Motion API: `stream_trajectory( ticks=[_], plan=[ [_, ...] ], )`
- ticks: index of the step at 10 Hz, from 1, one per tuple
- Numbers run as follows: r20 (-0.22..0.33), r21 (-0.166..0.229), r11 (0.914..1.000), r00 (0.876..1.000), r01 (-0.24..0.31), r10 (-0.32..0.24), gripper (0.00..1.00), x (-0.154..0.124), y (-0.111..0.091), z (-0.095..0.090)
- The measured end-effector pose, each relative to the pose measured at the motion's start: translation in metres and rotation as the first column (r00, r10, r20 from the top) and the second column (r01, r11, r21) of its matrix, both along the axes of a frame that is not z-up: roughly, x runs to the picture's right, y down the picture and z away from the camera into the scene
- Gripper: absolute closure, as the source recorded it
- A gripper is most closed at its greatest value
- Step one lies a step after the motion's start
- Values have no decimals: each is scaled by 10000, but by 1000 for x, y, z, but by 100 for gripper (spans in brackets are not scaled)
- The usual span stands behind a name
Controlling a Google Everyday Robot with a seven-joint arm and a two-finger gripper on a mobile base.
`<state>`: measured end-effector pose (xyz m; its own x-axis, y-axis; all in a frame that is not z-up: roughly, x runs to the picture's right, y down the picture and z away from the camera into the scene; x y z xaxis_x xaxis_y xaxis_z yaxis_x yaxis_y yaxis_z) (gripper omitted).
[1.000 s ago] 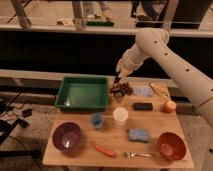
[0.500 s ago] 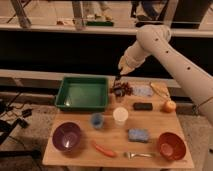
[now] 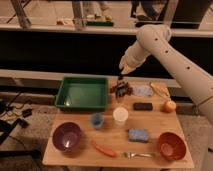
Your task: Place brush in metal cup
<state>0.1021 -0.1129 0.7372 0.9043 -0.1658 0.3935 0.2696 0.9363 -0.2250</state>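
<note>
Gripper (image 3: 120, 75) is hanging at the end of the white arm (image 3: 160, 47), which is reaching in from the upper right. It is pointing down over the back-middle of the tabletop (image 3: 150, 122).

Directly under it a dark, cluttered-looking metal cup (image 3: 121, 90) is sitting near the back edge. Just left of the cup a green tray (image 3: 82, 93) is taking up the back-left. Just right of the cup a pale bluish packet (image 3: 142, 90) is lying flat, and a yellowish item (image 3: 160, 90) is lying past that. In front of the packet a flat black block (image 3: 143, 106) is lying, with an orange fruit (image 3: 170, 106) sitting to its right.

In front of the metal cup a white cup (image 3: 120, 115) is standing, with a small blue cup (image 3: 97, 120) to its left. Further forward:
- a purple bowl (image 3: 66, 136) is sitting front-left
- an orange carrot-like piece (image 3: 103, 149) is lying near the front edge
- a silver fork (image 3: 137, 155) is lying right of it
- a blue sponge (image 3: 138, 134) is lying behind the fork
- an orange-red bowl (image 3: 171, 145) is sitting front-right

Nothing is standing between the gripper and the metal cup. The tray wall and the packet are crowding it from the sides.

Brush (image 3: 120, 80) is showing as a short dark sliver at the gripper's lower end, above the metal cup's mouth. Cannot tell if it is touching the cup.

The gripper is clenched, but cannot tell whether it is actually grasping the brush.
</note>
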Motion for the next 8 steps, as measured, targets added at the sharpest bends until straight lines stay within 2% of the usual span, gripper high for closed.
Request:
stream_trajectory(
  ticks=[8],
  plan=[
    [4, -150, 9998, 10000, 97, -96, 91, -5, 9, 5]
  ],
)
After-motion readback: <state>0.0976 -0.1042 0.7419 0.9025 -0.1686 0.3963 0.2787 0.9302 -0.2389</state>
